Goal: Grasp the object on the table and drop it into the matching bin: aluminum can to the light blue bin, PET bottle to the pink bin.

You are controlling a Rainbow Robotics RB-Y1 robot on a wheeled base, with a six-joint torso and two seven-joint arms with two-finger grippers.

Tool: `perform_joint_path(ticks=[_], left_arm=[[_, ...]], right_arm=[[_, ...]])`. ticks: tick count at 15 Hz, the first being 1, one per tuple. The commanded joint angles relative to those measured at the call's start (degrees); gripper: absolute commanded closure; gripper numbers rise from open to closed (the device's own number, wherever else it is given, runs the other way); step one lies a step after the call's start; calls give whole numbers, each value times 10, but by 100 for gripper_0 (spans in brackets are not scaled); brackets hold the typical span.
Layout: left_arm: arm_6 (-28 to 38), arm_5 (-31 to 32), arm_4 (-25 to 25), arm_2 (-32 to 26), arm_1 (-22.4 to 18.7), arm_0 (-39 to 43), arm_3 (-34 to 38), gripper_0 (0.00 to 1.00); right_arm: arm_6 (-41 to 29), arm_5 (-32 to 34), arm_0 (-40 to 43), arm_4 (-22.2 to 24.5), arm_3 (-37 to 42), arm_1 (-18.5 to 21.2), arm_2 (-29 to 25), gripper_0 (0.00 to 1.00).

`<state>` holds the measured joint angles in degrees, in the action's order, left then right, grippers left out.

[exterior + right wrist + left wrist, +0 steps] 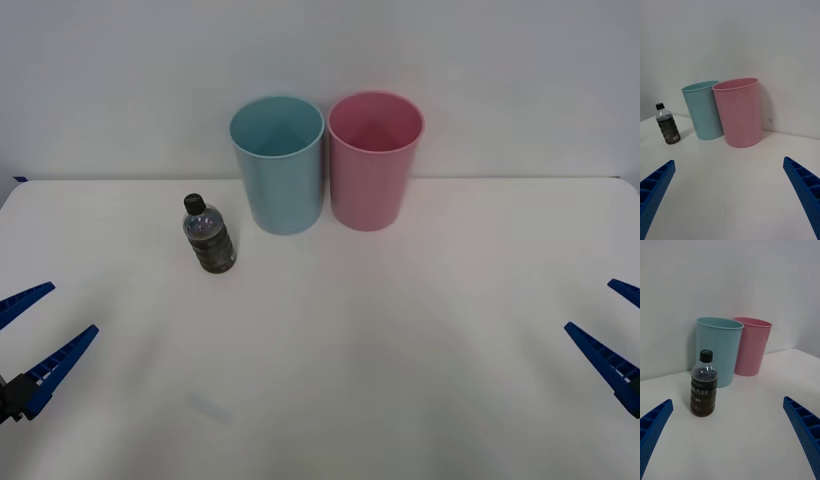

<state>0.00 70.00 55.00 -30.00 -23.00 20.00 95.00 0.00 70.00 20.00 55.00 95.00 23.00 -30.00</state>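
A small clear PET bottle (209, 236) with a black cap and dark olive-brown label stands upright on the white table (330, 380), left of the bins. The light blue bin (278, 165) and the pink bin (374, 160) stand side by side at the back, against the wall. My left gripper (32, 334) is open at the table's left edge, well short of the bottle (704, 384). At the right edge my right gripper (612, 330) is open too, far from the bottle (667, 124). Both bins appear in the wrist views: blue (718, 348) (703, 109), pink (751, 345) (739, 111).
A plain white wall rises right behind the bins. The tabletop spreads wide and bare between the two grippers and in front of the bins.
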Motion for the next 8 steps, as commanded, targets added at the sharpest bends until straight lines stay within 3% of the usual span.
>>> perform_joint_path(ticks=[1,8], left_arm=[[0,0,0,0,0,0,0,0],[0,-23,-12,28,-6,6,-5,0]], right_arm=[[0,0,0,0,0,0,0,0],[0,0,0,0,0,0,0,0]])
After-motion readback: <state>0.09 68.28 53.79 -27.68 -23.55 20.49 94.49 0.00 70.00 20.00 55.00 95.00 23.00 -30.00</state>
